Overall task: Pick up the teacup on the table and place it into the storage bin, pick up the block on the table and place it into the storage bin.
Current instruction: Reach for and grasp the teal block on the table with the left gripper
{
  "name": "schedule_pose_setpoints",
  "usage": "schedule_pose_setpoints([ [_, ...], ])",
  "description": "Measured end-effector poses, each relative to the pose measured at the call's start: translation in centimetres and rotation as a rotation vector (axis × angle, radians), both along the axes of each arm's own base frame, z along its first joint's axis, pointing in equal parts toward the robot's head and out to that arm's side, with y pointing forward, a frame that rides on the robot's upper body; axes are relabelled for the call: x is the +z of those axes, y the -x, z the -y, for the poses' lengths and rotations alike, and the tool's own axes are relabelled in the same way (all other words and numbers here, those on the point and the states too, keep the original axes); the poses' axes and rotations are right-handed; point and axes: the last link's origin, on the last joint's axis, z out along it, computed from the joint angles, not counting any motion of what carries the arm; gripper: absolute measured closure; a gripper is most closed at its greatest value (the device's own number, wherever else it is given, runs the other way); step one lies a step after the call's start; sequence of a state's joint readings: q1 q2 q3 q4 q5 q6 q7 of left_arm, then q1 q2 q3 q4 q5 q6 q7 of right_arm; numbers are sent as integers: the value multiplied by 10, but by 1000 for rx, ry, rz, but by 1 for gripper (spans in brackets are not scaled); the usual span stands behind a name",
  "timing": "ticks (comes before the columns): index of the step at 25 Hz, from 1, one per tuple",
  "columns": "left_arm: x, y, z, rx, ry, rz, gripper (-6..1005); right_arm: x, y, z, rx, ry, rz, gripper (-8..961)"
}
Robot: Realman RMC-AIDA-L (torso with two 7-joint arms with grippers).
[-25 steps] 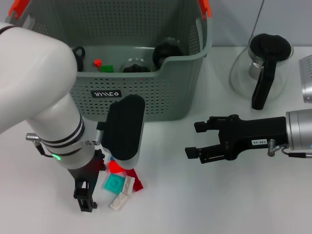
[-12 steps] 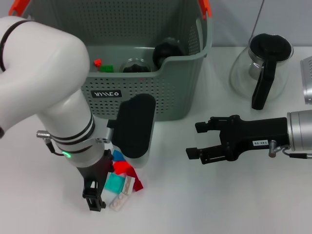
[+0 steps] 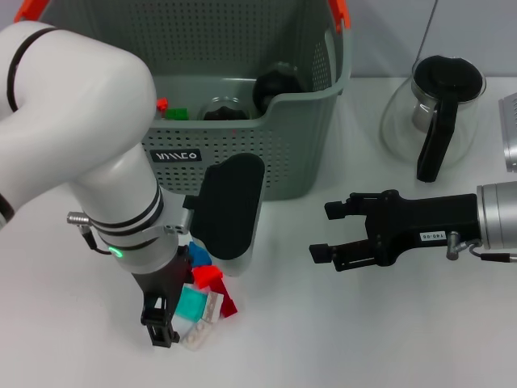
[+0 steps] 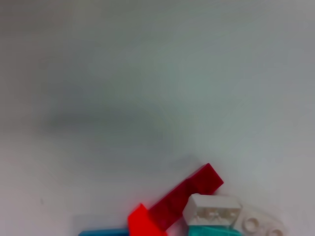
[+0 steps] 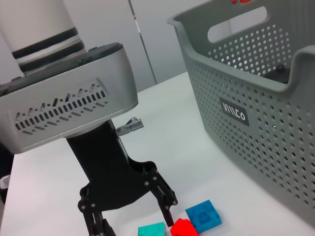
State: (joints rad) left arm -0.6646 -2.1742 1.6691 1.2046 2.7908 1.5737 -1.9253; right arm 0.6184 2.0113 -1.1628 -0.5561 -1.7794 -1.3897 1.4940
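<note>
White tabletop (image 3: 339, 339) fills the scene, with the storage bin (image 3: 242, 174) standing at the far side and a glass coffee pot (image 3: 432, 113) with a black handle well off to its right. Just in front of the bin lies a small heap of toy blocks (image 3: 206, 303): red, blue, teal and white pieces touching one another.

Directly over that heap the left gripper (image 5: 129, 209) points down, its black fingers spread apart around the near edge of the pile, with the teal block's edge between them; one fingertip (image 3: 161, 333) sits just beside the teal block (image 3: 191, 304). The right gripper (image 3: 331, 233) hangs above bare table well to the right, fingers parted and empty.

The blocks look like hard, light moulded plastic: stiff, smooth-sided and likely to skid or scatter if nudged. A grip across two flat opposite sides of a single piece, such as the teal one, seems safest, though its neighbours crowd it closely.

Much is hidden. The left arm and its wrist housing cover part of the heap in the head view, so the number of blocks cannot be counted. The left wrist view shows only an edge of the pile and none of its own fingers. Dark objects lie inside the bin, but whether one is the teacup cannot be told; no teacup is visible on the table.
</note>
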Motion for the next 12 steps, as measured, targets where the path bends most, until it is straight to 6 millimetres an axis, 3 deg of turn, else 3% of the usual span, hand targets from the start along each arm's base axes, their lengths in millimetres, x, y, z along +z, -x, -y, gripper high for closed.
schedule_pose_setpoints([
  [12,-3,6,-4,7,-1,-18,273,0,1,-1,1,0,0,28],
])
